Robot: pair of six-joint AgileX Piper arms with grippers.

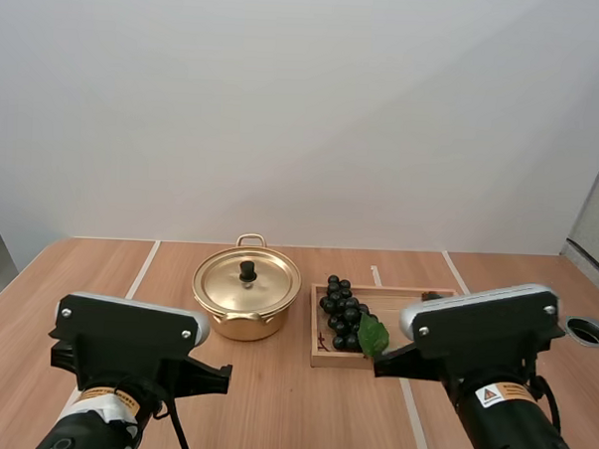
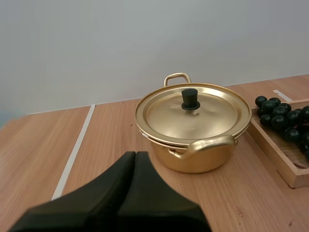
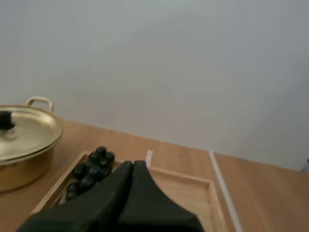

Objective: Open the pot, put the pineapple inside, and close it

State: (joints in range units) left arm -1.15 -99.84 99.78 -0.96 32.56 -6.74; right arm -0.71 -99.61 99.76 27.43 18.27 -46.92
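High view: the lidded pot (image 1: 246,292) stood closed, with grapes (image 1: 341,314) on a wooden tray (image 1: 396,296) at its 3 o'clock. Left wrist view: the left gripper (image 2: 136,154) was clenched and empty, the pot at its 1 o'clock. Right wrist view: the right gripper (image 3: 133,164) was clenched and empty near the grapes.

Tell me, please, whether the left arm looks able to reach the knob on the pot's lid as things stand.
Probably yes: the knob stands exposed atop the lid, with only bare table between it and the left gripper, which is shut and must open first.
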